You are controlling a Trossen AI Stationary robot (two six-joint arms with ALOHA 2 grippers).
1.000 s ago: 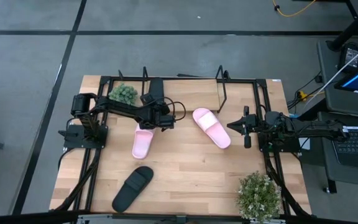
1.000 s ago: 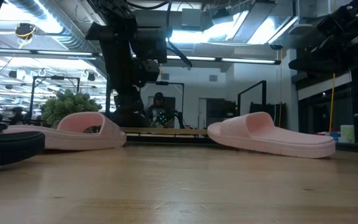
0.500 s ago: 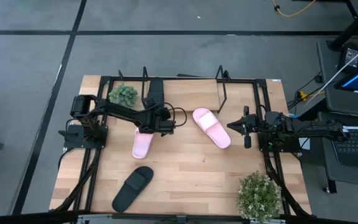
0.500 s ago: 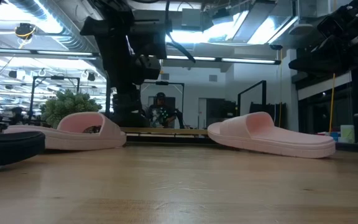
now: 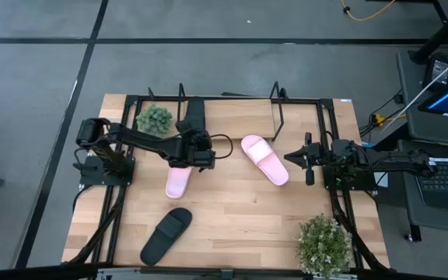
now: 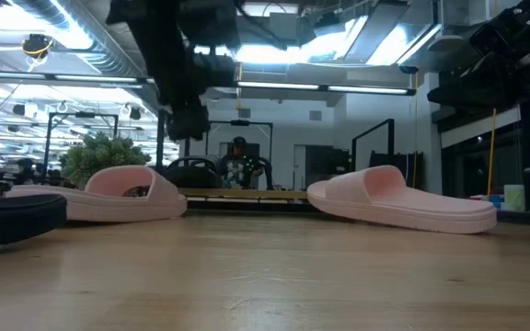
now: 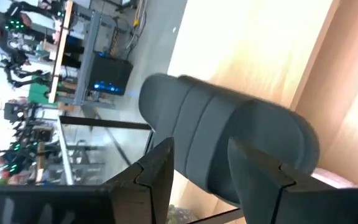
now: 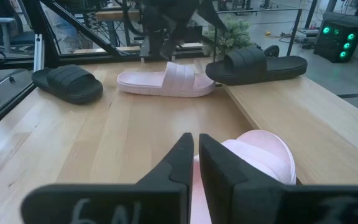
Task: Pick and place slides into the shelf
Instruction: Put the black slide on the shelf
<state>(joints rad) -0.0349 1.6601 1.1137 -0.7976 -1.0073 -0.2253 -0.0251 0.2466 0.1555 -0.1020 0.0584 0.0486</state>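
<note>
Slides are one-quarter stowed: a black slide (image 5: 195, 113) sits in the shelf (image 5: 278, 117) at twelve o'clock, left tool (image 5: 195, 142) apart just above it. Two pink slides (image 5: 179, 179) and another black one (image 5: 166, 233) remain on the surface (image 5: 239, 218), right tool (image 5: 309, 159) together, waiting at three o'clock

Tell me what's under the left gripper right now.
Under the open left gripper lies a pale pink slide on the wooden table. Its end under the arm is covered. A black slide lies beyond.
</note>
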